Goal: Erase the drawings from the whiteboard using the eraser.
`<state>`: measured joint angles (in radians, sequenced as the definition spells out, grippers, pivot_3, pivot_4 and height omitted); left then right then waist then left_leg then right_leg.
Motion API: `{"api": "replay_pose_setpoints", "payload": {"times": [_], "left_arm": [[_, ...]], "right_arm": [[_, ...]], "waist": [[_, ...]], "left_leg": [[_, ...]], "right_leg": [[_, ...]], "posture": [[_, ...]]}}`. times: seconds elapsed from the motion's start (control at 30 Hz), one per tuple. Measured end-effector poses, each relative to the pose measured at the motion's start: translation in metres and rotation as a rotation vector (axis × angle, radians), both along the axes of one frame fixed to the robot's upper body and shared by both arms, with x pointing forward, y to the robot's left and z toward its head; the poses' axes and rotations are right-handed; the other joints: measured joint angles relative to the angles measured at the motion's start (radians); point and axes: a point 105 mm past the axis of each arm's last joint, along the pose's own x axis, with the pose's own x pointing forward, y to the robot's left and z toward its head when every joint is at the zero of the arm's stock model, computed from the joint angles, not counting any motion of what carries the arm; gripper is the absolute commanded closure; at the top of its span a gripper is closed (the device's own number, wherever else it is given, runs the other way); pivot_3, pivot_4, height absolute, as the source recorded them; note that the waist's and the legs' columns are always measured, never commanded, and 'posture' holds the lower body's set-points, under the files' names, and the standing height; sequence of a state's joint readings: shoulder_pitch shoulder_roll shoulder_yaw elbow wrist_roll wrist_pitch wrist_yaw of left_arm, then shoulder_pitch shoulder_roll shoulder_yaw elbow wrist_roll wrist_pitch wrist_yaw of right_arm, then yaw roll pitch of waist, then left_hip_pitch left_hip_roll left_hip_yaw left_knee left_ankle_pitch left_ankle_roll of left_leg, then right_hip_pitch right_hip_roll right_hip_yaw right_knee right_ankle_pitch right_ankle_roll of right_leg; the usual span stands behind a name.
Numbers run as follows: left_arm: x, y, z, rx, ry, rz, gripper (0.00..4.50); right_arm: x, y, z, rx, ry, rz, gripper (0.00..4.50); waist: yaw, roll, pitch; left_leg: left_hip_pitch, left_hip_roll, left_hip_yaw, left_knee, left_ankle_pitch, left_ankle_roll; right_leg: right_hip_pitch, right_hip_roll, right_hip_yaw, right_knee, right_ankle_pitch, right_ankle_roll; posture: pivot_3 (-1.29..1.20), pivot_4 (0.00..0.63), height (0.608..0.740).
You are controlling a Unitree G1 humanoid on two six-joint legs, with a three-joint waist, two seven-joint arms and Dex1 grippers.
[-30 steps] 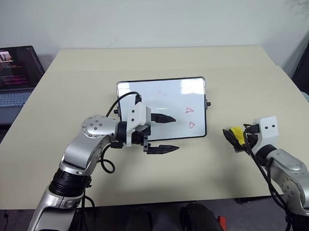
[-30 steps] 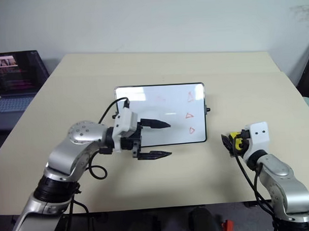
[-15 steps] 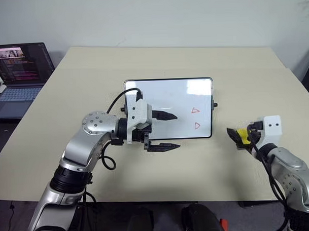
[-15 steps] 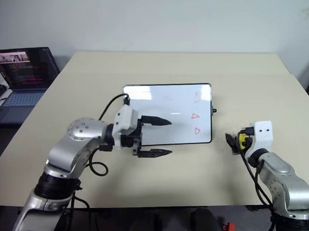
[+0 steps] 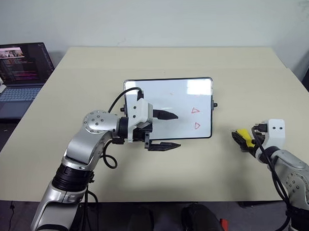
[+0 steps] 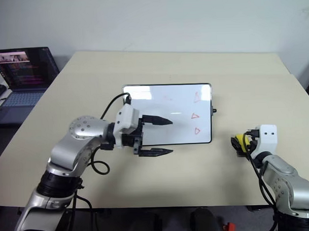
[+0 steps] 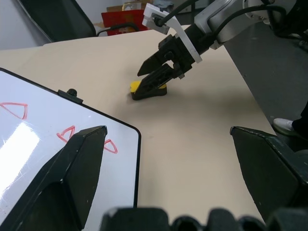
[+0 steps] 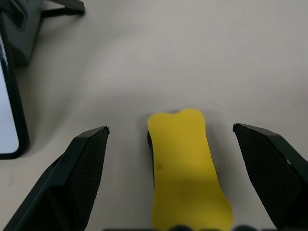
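The whiteboard (image 5: 159, 95) stands propped up at mid-table, with small red triangle drawings (image 5: 195, 110) (image 5: 197, 126) near its right end. To its right, the yellow eraser (image 8: 185, 163) rests on the table between the fingers of my right gripper (image 5: 242, 139). That gripper is open, with a gap on each side of the eraser. My left gripper (image 5: 176, 130) is open and empty and hovers at the board's near edge, pointing right. One of its fingers is over the board and the other is over the table. The left wrist view shows the eraser (image 7: 147, 88) under the right gripper's fingertips.
An open laptop (image 5: 18, 69) sits off the table's far left corner. The table's near edge (image 5: 162, 200) runs beneath both arms. The tan tabletop stretches bare beyond the board.
The head camera shifted early on. My right hand has since moved a little right and down and tipped further down over the eraser. The left arm has stayed put.
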<state>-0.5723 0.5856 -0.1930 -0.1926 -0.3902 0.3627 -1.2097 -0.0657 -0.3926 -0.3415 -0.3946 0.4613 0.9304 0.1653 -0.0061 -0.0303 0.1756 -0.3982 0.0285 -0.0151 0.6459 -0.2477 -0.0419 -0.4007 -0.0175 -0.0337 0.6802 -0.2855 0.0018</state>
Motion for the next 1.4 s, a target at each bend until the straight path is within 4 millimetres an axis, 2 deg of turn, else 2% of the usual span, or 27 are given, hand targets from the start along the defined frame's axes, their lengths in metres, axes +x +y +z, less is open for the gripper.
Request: {"api": "replay_pose_setpoints", "payload": {"times": [0.43, 0.53, 0.77, 1.1, 1.4], "left_arm": [[0.000, 0.000, -0.001, 0.001, 0.001, 0.005, 0.00], [0.000, 0.001, -0.003, 0.000, 0.008, 0.009, 0.00], [0.000, 0.001, -0.004, -0.002, 0.011, 0.023, 0.00], [0.000, 0.005, -0.012, -0.001, 0.041, 0.078, 0.00], [0.006, 0.020, -0.014, -0.039, 0.048, 0.246, 0.00]], "right_arm": [[0.007, -0.005, -0.004, 0.009, 0.008, 0.005, 0.02], [0.008, -0.005, -0.008, 0.013, 0.022, 0.005, 0.59], [0.008, -0.007, -0.009, 0.008, 0.022, 0.000, 3.06], [0.009, -0.005, -0.010, 0.015, 0.016, 0.001, 3.10], [0.006, 0.005, -0.010, -0.056, -0.002, 0.066, 3.10]], "waist": [[0.000, 0.000, 0.000], [0.000, 0.000, 0.000], [0.000, 0.000, 0.000], [0.000, 0.000, 0.000], [0.000, 0.000, 0.000]], "left_leg": [[0.000, 0.000, 0.000, 0.000, 0.000, 0.000], [0.000, 0.000, 0.000, 0.000, 0.000, 0.000], [0.000, 0.000, 0.000, 0.000, 0.000, 0.000], [0.000, 0.000, 0.000, 0.000, 0.000, 0.000], [0.001, 0.001, 0.000, 0.000, 0.000, 0.000]], "right_leg": [[0.000, 0.000, 0.000, 0.000, 0.001, -0.002], [0.000, 0.000, 0.000, 0.000, 0.001, -0.002], [0.000, 0.000, 0.000, 0.000, 0.001, -0.002], [0.000, 0.000, 0.000, 0.000, 0.001, -0.003], [0.000, -0.001, 0.001, 0.000, 0.001, -0.002]], "posture": [[0.00, 0.150, 0.740], [0.00, 0.150, 0.740], [0.00, 0.150, 0.740], [0.00, 0.150, 0.740], [0.00, 0.150, 0.740]]}}
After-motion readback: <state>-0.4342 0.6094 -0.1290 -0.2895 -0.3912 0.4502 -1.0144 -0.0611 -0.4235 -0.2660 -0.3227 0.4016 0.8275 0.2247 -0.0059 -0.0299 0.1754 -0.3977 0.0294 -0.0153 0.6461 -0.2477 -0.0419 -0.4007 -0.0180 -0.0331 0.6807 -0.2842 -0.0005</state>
